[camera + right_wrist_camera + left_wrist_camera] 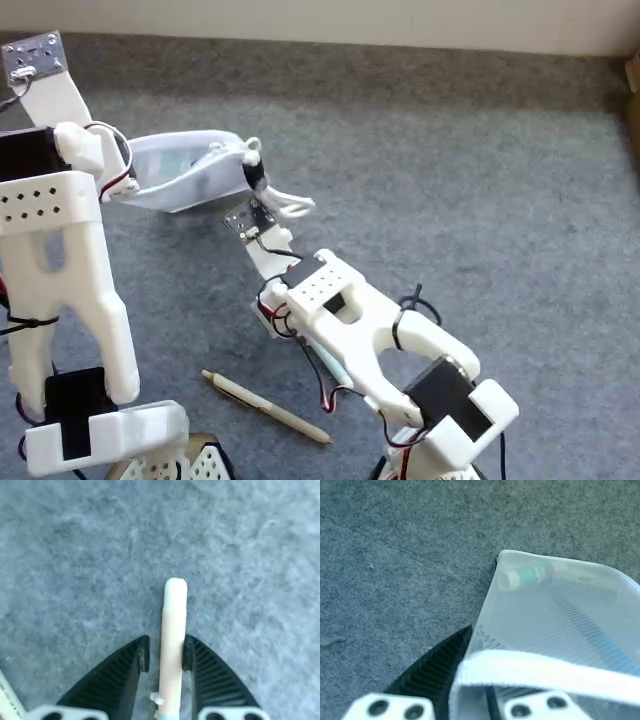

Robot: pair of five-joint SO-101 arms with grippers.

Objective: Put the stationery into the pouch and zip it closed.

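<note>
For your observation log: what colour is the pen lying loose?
The pen is cream; high view.

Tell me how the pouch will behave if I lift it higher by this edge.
The pouch is thin see-through mesh, so it will probably sag and fold rather than hold shape. The left gripper pinches just one edge, so it may swing. The tube inside could slide to the low end.
</note>
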